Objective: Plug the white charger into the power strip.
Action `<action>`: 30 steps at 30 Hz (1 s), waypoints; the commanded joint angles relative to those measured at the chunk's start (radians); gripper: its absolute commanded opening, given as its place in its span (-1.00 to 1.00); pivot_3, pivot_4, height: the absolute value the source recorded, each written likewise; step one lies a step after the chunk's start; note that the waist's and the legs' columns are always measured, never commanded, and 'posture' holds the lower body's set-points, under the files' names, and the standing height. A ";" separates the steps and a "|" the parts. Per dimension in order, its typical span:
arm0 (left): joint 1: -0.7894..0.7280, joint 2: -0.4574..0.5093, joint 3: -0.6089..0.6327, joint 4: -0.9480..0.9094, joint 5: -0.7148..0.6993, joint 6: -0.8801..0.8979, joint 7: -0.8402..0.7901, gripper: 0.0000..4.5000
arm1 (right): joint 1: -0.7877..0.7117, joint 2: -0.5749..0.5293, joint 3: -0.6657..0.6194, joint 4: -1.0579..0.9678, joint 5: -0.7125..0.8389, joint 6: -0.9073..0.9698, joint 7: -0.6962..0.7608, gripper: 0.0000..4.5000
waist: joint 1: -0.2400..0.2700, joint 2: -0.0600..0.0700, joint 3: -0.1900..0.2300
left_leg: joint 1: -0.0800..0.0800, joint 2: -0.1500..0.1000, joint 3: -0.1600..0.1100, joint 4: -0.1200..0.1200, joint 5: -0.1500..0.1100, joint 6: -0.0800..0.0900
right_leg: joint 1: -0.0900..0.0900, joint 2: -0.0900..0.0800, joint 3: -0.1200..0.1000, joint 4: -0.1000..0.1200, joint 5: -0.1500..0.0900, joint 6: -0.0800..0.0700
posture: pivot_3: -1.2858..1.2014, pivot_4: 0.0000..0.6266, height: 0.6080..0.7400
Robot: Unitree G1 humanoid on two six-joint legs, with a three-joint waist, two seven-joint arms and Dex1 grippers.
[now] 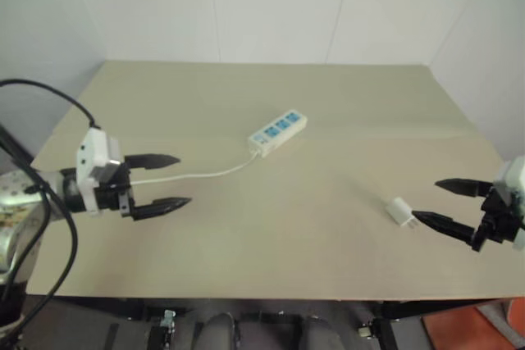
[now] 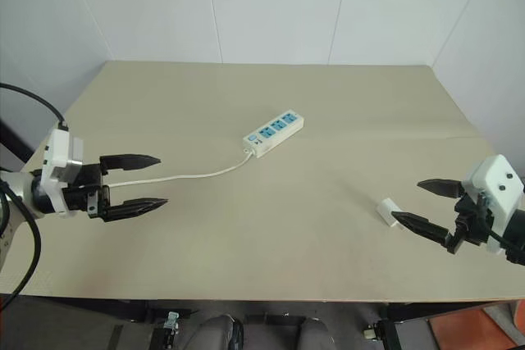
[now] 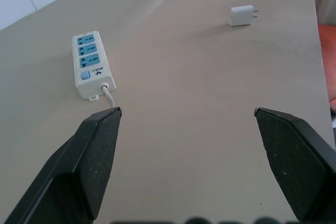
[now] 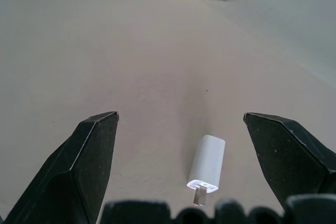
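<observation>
A beige table (image 1: 246, 243) stands against white panelled walls (image 1: 271, 6).

Soft, even overhead light; the counter (image 1: 271, 235) shows faint shadows and no glare. Near the tip of the right gripper's lower jaw, the white charger (image 4: 208, 167) glares slightly.

small "bull" brand mark on the power strip (image 3: 90, 63), beside its switch

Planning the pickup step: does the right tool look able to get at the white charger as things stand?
Probably yes. The right tool is open and empty, and the white charger lies loose on the table close to its lower fingertip, with nothing around it. The power strip sits well away.
</observation>
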 commanded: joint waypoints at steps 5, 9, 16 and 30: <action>-0.013 -0.004 0.007 0.007 0.002 -0.022 -0.006 0.96 | 0.003 0.000 -0.029 -0.032 0.017 -0.011 -0.004 1.00 | 0.000 0.000 0.000 | 0.000 0.000 0.000 0.000 0.000 0.000 | 0.000 0.000 0.000 0.000 0.000 0.000 | 0.03 -0.52 1.00; -0.041 -0.021 -0.020 0.043 0.036 -0.043 0.016 0.96 | 0.002 0.001 -0.029 -0.038 0.018 -0.009 -0.008 1.00 | 0.000 0.000 0.000 | 0.000 0.000 0.000 0.000 0.000 0.000 | 0.000 0.000 0.000 0.000 0.000 0.000 | 0.03 -0.52 1.00; -0.358 -0.217 -0.304 0.247 0.324 0.052 0.312 0.96 | -0.042 0.009 0.006 -0.041 0.025 -0.009 -0.034 1.00 | 0.020 -0.002 0.001 | 0.001 -0.002 0.002 0.002 0.000 0.000 | 0.002 0.000 -0.001 0.000 0.000 0.001 | 0.03 -0.52 1.00; -0.796 -0.602 -0.527 1.142 0.637 -0.093 0.505 0.96 | -0.052 0.033 0.019 -0.104 0.058 0.002 -0.091 1.00 | 0.000 -0.005 0.003 | -0.004 -0.004 0.002 0.001 0.000 0.001 | -0.001 0.000 0.000 0.002 0.000 0.002 | 0.03 -0.52 1.00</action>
